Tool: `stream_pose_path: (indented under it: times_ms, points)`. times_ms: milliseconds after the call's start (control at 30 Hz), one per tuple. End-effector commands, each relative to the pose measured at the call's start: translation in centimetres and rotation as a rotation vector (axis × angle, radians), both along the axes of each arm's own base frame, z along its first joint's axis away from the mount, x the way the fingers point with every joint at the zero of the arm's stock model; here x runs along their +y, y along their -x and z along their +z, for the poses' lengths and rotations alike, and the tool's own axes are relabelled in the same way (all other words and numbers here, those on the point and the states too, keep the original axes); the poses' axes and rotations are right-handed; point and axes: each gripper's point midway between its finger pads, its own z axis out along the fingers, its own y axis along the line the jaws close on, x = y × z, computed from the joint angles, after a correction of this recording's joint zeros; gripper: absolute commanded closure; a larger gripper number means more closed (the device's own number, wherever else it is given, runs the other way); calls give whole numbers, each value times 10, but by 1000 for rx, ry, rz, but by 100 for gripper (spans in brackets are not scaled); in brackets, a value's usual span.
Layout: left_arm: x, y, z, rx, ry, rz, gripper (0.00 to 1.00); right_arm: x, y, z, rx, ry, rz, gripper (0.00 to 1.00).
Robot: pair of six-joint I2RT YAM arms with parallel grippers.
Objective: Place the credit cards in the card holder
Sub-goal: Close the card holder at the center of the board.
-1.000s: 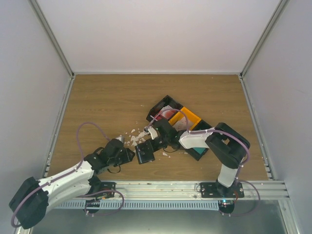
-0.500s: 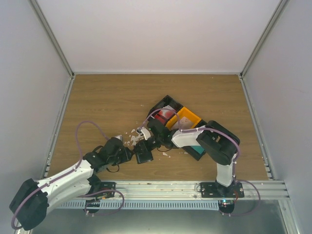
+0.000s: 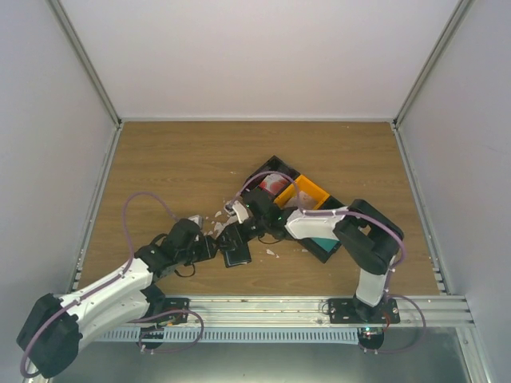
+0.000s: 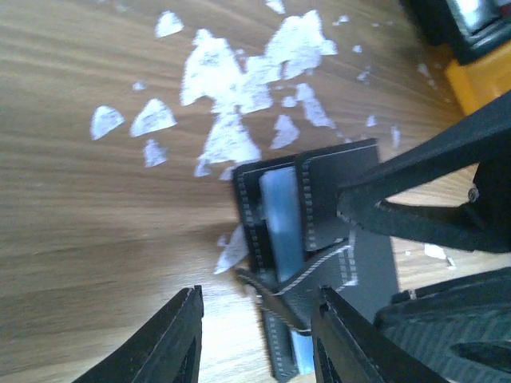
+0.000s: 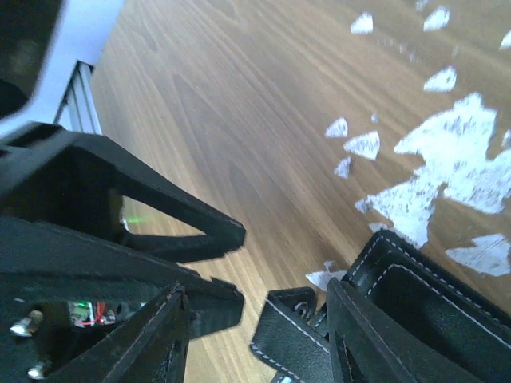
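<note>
Two arms work over one wood worktop (image 3: 176,159). The left arm (image 3: 112,291) lies low from the near left corner, stretched rightward with its wrist close to the wood. The left claw (image 4: 259,295) is spread: one finger stands over bare wood, the other sits beside the holder's lower flap, and nothing is pinched. Just beyond it lies a scatter of white scraps (image 4: 231,80), well over a dozen, the smallest too fine to count. One holder (image 4: 307,215) lies open on the worktop near the front middle, grey-blue inside facing up, between the two claws. The right claw (image 5: 257,287) points at it from the far right side, also spread, its fingers either side of the holder's stitched edge without gripping it. To the right, three bins sit in a slanted row: a far black bin (image 3: 257,174), an orange bin (image 3: 313,191) and a near black bin (image 3: 329,254). Three cards show: one red-and-white card (image 3: 273,185) in the far black bin, one pale pinkish card in the orange bin and one teal card (image 3: 322,242) in the near black one, partly under the arm. The right arm (image 3: 369,239) rises from its base, folds at a high elbow and reaches leftward across the bins.
</note>
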Motion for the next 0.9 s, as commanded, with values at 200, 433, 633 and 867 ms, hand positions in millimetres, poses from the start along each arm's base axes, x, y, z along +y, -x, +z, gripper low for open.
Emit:
stream_pose_path:
  times_ms: [200,433,633,867]
  points:
    - [-32,-25,51,-169,71,-151,49,-51,-23,24,-140,121,-225,50]
    - [-42,-31,21,-76,35,-216,43,-86,-11,-20,-81,283,-280,49]
    - [-44,-31,-3,0,36,-221,48,-81,-3,-32,-43,270,-236,49]
    - [-30,-26,-24,66,36,-162,55,-72,5,-45,8,247,-184,51]
